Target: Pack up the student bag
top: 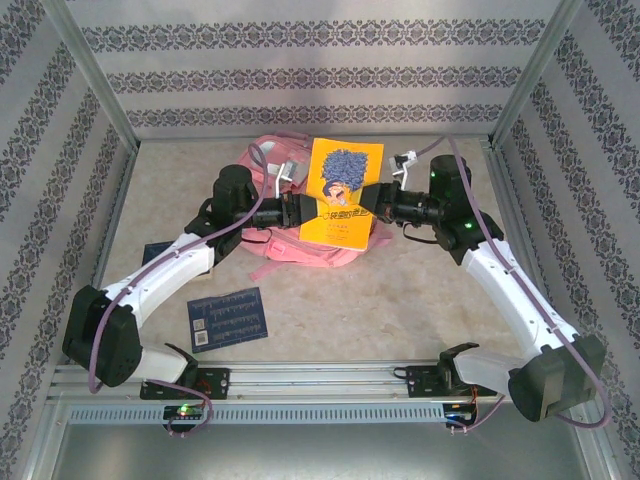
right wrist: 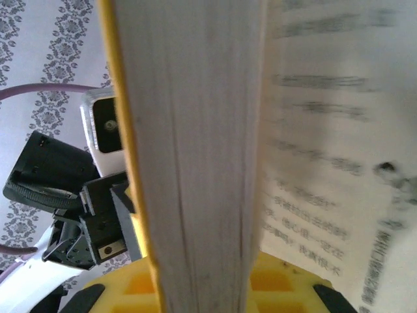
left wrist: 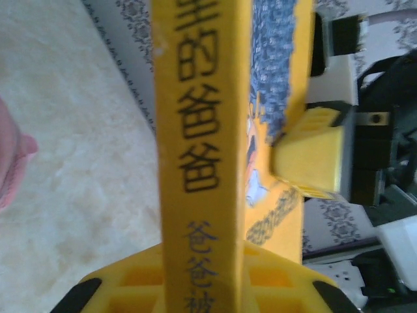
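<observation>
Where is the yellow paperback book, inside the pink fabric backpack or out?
Out. The left gripper and right gripper hold the yellow paperback book over the pink fabric backpack, whole cover showing.

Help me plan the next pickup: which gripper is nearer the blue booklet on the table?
Left. The left gripper holds the yellow book's spine edge above the backpack, beyond the blue booklet; the right gripper holds the book's opposite edge, farther right.

spine of yellow book (left wrist: 199, 163), black Chinese characters "的爸爸", smaller "爸爸" beneath, open page (right wrist: 332, 163) print blurred, blue card (top: 229, 318) print too small
</observation>
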`<state>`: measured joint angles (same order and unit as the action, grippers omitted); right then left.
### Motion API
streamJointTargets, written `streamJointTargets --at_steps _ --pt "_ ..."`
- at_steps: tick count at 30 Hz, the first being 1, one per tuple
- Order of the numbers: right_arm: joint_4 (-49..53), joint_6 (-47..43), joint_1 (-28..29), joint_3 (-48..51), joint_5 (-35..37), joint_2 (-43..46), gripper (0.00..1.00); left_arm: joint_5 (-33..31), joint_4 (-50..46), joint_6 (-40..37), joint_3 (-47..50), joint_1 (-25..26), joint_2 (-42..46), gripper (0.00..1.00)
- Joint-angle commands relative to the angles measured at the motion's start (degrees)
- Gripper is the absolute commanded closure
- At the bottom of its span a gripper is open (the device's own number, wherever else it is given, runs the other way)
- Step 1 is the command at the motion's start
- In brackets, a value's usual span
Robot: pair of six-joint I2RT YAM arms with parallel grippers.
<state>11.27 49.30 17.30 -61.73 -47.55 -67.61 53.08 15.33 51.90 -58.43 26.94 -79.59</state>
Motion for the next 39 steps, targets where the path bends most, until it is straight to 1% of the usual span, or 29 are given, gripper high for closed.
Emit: streamJointTargets --at_steps 1,3,4,6,8,10,11,12,15,17,19,22,24,26,28,29,30,31,33,34,36,39 --pt "-3.7 0.1 -0.8 1.3 -0.4 1.5 0.76 3.5 14.6 5.8 1.1 -0.1 1.1 0.97" --pt "-0.6 -0.6 -2.2 2.1 3.2 2.7 0.55 3.6 20.2 8.5 2.2 -0.2 1.4 1.0" --pt "1.0 -1.1 -2.7 2.1 4.6 3.0 0.51 3.7 22.8 9.8 2.5 -0.1 1.3 1.0" --pt "2.8 -1.3 -3.3 2.6 6.6 3.6 0.38 3.7 27.1 12.0 3.0 -0.2 1.2 1.0" --pt "2.4 -0.6 -3.2 3.3 6.7 3.7 0.31 4.0 30.1 13.6 3.2 -0.2 1.0 1.0" --pt "2.1 0.2 -3.2 3.7 6.4 3.4 0.29 4.1 32.5 15.0 3.4 -0.1 0.8 1.0" --pt "1.1 0.7 -3.2 4.0 6.5 3.4 0.25 4.1 33.1 15.4 3.5 -0.2 0.9 1.0" --pt "0.1 1.5 -3.2 4.7 6.3 3.4 0.23 4.0 33.5 15.7 3.7 -0.2 1.0 1.0" --pt "-7.0 7.3 -3.6 7.1 3.1 1.9 0.2 4.0 33.3 15.9 3.8 -0.1 0.9 1.0" --pt "-16.3 13.8 -3.7 9.1 0.5 0.9 0.24 3.8 30.4 15.2 3.4 -0.2 0.6 1.0" --pt "-25.8 19.7 -3.8 10.7 -0.3 0.6 0.28 3.6 26.8 13.8 2.9 -0.2 0.3 1.0" --pt "-32.4 24.0 -3.9 11.1 -0.6 0.6 0.36 3.1 23.9 12.6 3.0 -0.2 0.1 0.96" --pt "-35.4 26.3 -3.7 11.7 -1.2 0.5 0.44 3.2 23.3 12.5 3.0 -0.2 0.0 0.95" --pt "-35.6 26.8 -3.6 12.1 -2.0 0.8 0.57 3.2 23.3 12.6 3.0 -0.1 -0.2 0.94" --pt "-33.9 26.0 -3.7 12.9 -1.1 2.0 0.77 3.3 23.5 12.9 3.1 -0.2 -0.3 0.9" --pt "-33.0 25.6 -3.8 13.2 -0.7 2.4 0.85 3.4 23.5 12.9 3.2 -0.1 -0.4 0.88" --pt "-32.0 25.1 -4.0 13.4 -0.6 2.9 0.95 3.6 23.7 13.1 3.3 -0.2 -0.5 0.84" --pt "-30.9 24.5 -4.1 13.4 -0.8 3.2 1.0 3.9 23.9 13.2 3.4 -0.2 -0.6 0.76" --pt "-28.2 22.9 -4.3 13.2 -1.4 3.9 1.0 4.5 24.3 13.3 3.4 -0.2 -0.7 0.6" --pt "-26.5 21.5 -4.3 13.0 -2.0 4.5 1.0 4.8 24.7 13.4 3.3 -0.2 -0.7 0.55" --pt "-23.7 18.9 -4.1 12.9 -2.7 5.7 1.0 5.3 24.6 12.9 3.0 -0.2 -0.9 0.51" --pt "-21.9 16.5 -3.9 14.1 -4.3 7.3 1.0 5.9 24.5 12.5 2.2 -0.2 -1.8 0.5"
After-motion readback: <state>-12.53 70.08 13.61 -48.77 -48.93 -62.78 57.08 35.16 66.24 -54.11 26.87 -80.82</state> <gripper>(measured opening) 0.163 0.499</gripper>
